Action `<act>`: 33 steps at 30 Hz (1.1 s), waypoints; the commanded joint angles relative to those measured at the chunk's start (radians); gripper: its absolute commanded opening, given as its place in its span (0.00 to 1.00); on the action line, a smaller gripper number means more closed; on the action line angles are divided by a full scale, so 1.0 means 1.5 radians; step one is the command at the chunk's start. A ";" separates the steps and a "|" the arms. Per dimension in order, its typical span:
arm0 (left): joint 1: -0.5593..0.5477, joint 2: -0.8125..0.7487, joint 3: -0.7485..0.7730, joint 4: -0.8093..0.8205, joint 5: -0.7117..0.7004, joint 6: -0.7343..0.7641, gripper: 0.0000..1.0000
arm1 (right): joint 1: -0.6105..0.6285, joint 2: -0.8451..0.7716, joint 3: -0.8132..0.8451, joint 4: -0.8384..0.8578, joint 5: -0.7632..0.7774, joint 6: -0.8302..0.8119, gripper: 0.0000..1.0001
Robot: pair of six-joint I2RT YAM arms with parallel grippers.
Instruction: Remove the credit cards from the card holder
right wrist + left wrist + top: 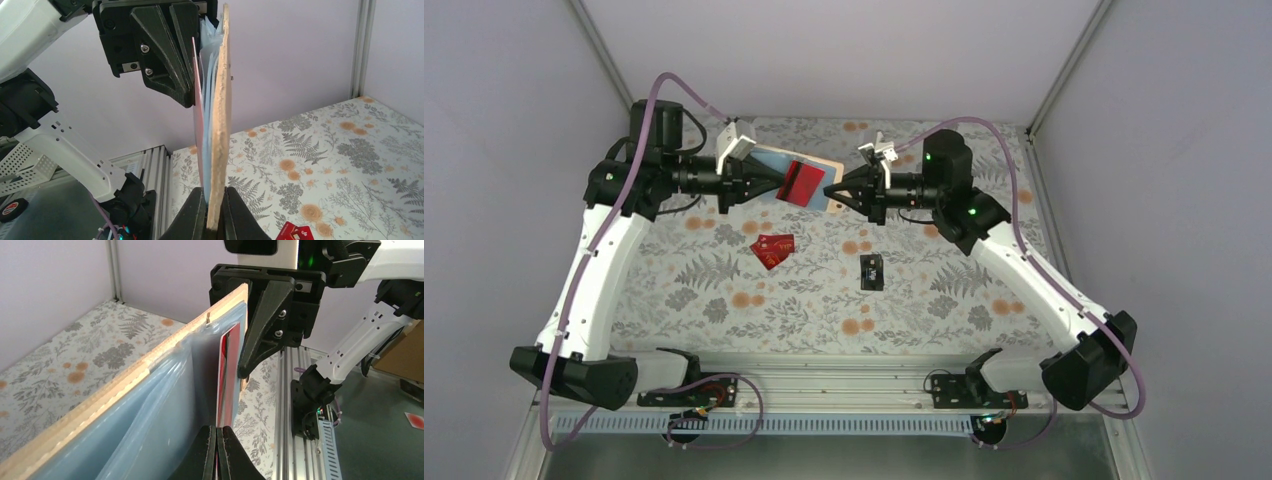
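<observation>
The card holder [767, 161], tan outside and pale blue-grey inside, is held up in the air between both arms. My right gripper [831, 192] is shut on its tan panel [220, 125], gripping the right edge. A red credit card [802, 184] sticks out of the blue pocket [150, 410]. My left gripper [780, 186] is shut on that card's edge [218, 432], and the card [227, 375] stands edge-on in the left wrist view. Two red cards [772, 248] and a black card [871, 271] lie flat on the table below.
The floral table mat [984, 270] spreads under both arms, and pale walls close in the back and sides. An aluminium rail [844, 385] with the arm bases runs along the near edge. The loose red cards [295, 232] show at the bottom of the right wrist view.
</observation>
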 commanded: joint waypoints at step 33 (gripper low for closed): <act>0.051 0.004 -0.031 -0.035 -0.275 0.040 0.02 | -0.206 0.020 -0.032 -0.116 0.126 0.130 0.04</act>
